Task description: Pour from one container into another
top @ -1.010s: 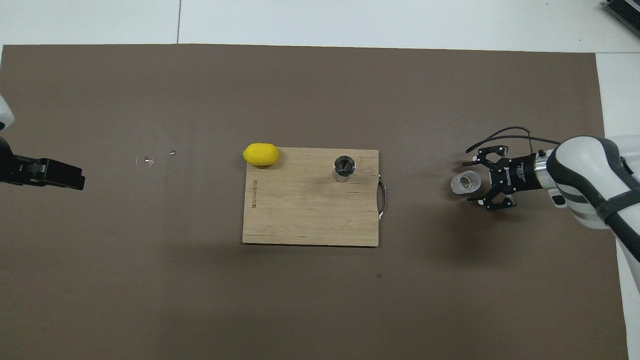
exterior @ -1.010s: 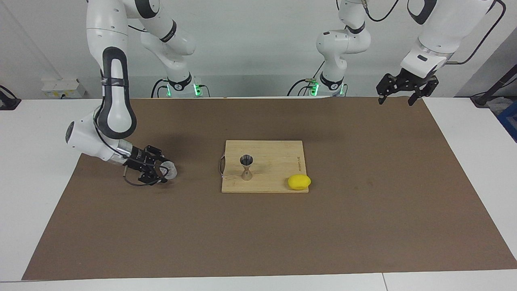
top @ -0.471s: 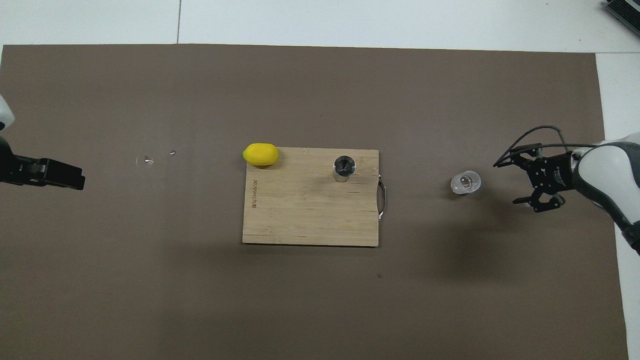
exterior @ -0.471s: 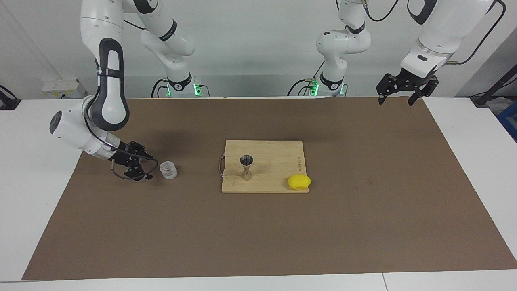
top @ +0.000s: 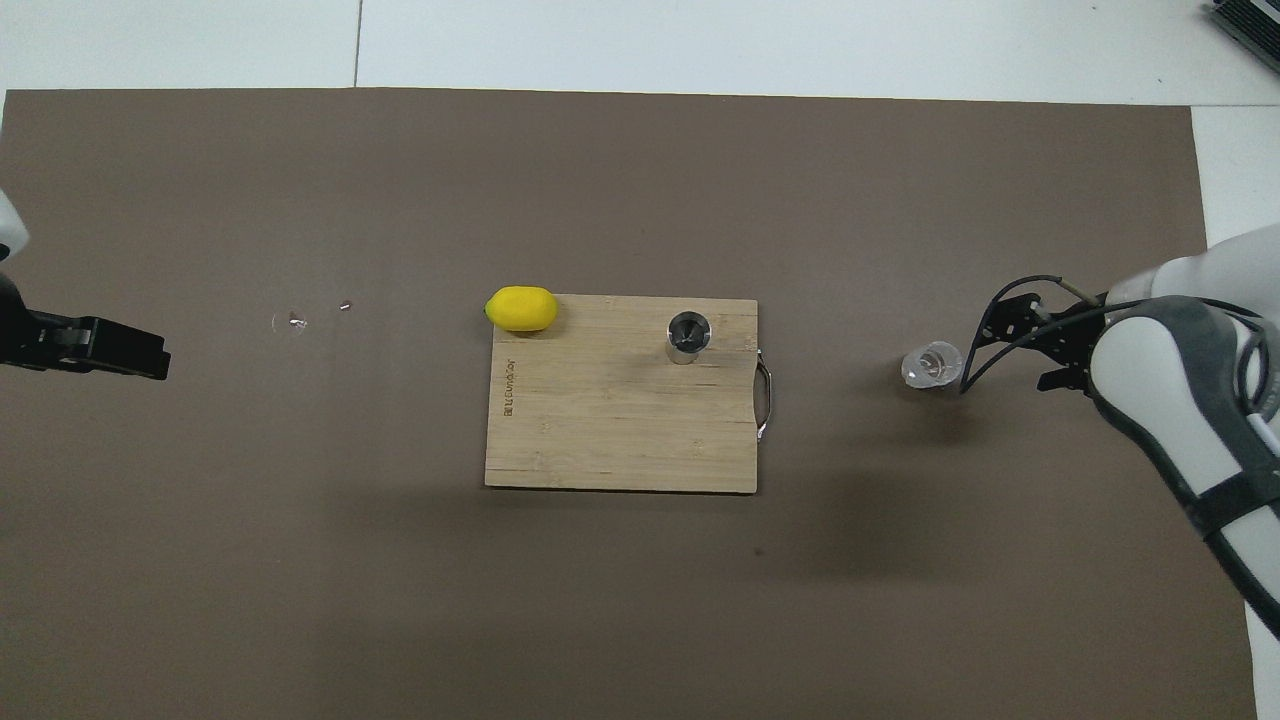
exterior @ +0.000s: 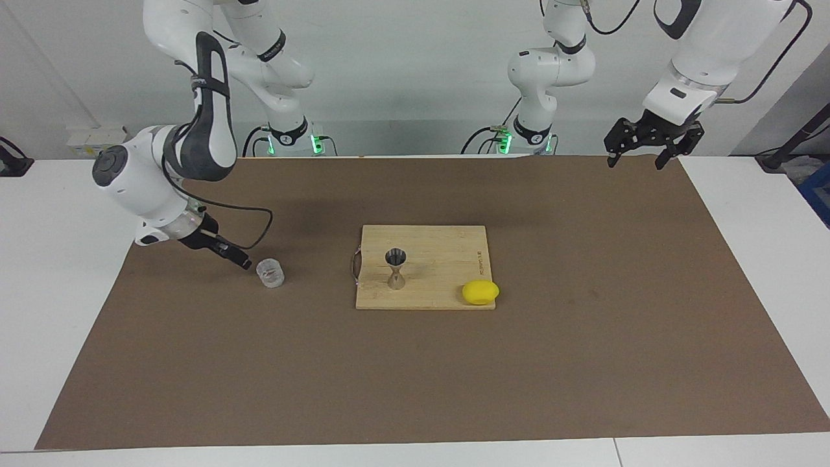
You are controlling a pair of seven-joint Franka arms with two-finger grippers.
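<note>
- Facing view: the glass tumbler (exterior: 270, 272) stands upright on the brown mat of the tabletop (exterior: 65, 259), toward the right arm's end, well apart from the cutting board (exterior: 441, 246).
- The right tool (exterior: 238, 259) hangs just beside the tumbler, not touching it and holding nothing; how far it is open I cannot tell.
- The left tool (exterior: 635, 159) waits over the mat's corner near its base, fingers spread, empty.
- The jigger (exterior: 395, 267) stands upright on the board, at the end with the metal handle.
- The tumbler looks light, stiff, breakable and likely slick, so a gentle grip across the textured wall about mid-height seems best.
- The jigger, on its narrow waist, looks easy to tip.
- A lemon (exterior: 480, 292) lies at the board's corner farther from the robots; nothing stands between tumbler and jigger.
</note>
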